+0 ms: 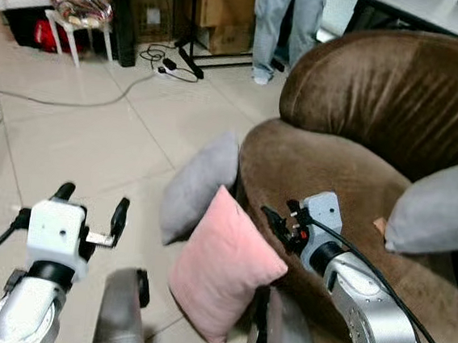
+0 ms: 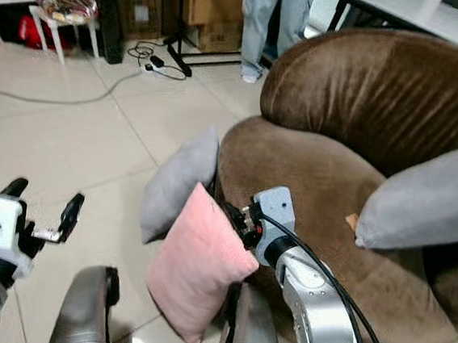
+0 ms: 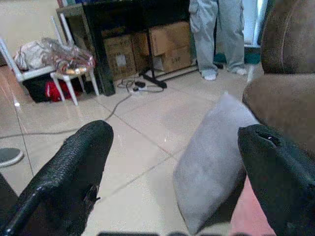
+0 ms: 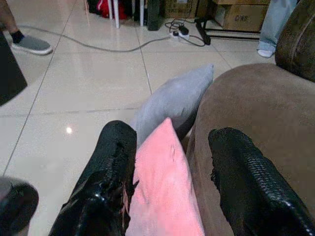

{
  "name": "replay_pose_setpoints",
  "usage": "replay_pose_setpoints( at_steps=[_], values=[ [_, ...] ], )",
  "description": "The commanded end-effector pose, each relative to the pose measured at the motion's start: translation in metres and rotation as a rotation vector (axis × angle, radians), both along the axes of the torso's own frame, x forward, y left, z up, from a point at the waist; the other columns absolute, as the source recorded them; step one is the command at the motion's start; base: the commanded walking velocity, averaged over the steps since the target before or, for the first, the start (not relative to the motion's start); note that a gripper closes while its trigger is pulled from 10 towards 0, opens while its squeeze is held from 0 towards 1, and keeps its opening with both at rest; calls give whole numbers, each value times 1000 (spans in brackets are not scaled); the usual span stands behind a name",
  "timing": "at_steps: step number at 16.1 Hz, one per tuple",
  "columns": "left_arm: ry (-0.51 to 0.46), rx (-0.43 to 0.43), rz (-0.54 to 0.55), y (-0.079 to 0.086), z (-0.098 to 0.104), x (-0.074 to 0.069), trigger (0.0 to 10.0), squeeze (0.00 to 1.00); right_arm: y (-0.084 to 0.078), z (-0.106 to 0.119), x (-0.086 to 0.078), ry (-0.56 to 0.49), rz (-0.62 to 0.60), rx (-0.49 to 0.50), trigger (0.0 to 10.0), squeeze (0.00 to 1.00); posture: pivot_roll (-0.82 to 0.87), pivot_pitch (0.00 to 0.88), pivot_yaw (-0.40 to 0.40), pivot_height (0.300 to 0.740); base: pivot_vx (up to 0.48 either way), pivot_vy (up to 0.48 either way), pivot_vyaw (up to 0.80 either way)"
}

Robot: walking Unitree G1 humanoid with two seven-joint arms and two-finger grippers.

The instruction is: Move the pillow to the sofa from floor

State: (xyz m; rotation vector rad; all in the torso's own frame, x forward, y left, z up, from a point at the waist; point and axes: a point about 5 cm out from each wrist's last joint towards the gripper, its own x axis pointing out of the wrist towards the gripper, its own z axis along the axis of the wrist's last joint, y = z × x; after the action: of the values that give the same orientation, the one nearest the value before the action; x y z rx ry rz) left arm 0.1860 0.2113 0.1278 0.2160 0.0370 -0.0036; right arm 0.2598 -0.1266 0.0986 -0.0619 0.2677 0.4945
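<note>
Head stereo pair looked forward and down from above. Both wrist cameras looked along own fingers, close, sharing the grey pillow and sofa.

Even, fairly bright indoor light; soft shadows only. A small glare spot sits on the glossy floor. Both wrist views show near fingers blurred, backgrounds mildly soft.

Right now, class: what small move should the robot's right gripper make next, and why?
Probably move the right gripper to the pink pillow: its open fingers don't yet straddle the pillow's top edge. The pillow leans against the brown sofa with its lower edge on the floor, so it isn't yet lifted.
</note>
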Motion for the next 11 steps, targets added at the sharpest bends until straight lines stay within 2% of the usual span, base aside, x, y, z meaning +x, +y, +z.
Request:
replay_pose_setpoints(
  at_steps=[1, 3, 4, 5, 6, 7, 9, 11],
  values=[
    [3, 10, -5, 0, 0, 0, 10000, 0, 1, 0, 0, 10, 21, -14, 10000, 0, -4, 0, -106, 469, 0, 0, 0],
    [21, 16, 12, 4, -2, -7, 10000, 0, 7, -5, 3, 35, 65, -40, 10000, 0, -3, 0, -128, 459, 0, 0, 0],
    [33, 17, 8, 4, -4, -9, 10000, 0, 11, -8, 8, 42, 72, -27, 10000, 541, -1, 0, -134, 459, 0, 0, 0],
    [53, 22, -12, 3, -7, -11, 10000, 0, 19, -15, 15, 57, 84, -1, 10000, 1000, 1, 0, -134, 459, 0, 0, 0],
    [58, 21, -18, 3, -7, -11, 10000, 0, 20, -18, 17, 60, 80, -13, 10000, 1000, 2, 0, -135, 459, 0, 0, 0],
    [81, 20, -60, 0, -9, -10, 10000, 0, 24, -29, 27, 96, 29, -37, 10000, 1000, 3, 0, -132, 459, 0, 0, 0],
    [98, 19, -101, -3, -9, -9, 10000, 0, 25, -40, 37, 148, -38, -50, 10000, 1000, 5, 0, -125, 459, 0, 0, 0],
    [106, 32, -146, -5, -9, -2, 10000, 0, 22, -53, 52, 182, -129, -117, 10000, 1000, 3, 14, -115, 459, 0, 0, 0]
  ],
)
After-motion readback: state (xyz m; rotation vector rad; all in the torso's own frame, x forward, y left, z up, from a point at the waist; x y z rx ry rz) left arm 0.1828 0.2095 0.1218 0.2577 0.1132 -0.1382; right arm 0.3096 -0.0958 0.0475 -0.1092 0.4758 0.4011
